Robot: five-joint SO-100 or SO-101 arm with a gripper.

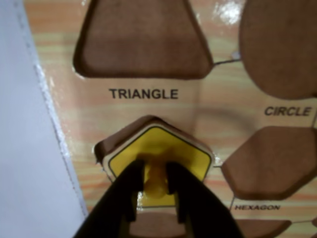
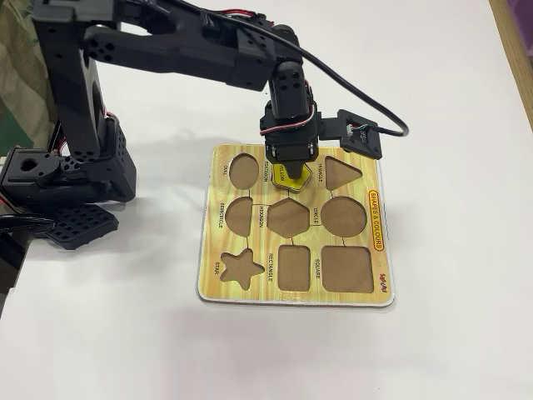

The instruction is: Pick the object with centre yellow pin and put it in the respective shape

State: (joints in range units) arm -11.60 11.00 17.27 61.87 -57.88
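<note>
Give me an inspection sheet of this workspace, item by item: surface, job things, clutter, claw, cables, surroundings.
Surface: white table, bare around the shape board.
Job's things: yellow pentagon piece sits at the pentagon cutout, tilted; a brown gap shows along the cutout's upper left in the wrist view, so it is not fully seated.
Other cutouts: triangle, circle, hexagon and the rest are vacant.
Clutter: nothing seen.
Claw: claw shut on the piece's yellow knob.
Cables: black cable loops over the table from the arm to the wrist camera.
Surroundings: arm base left of the board in the fixed view; a wooden edge at far right.
</note>
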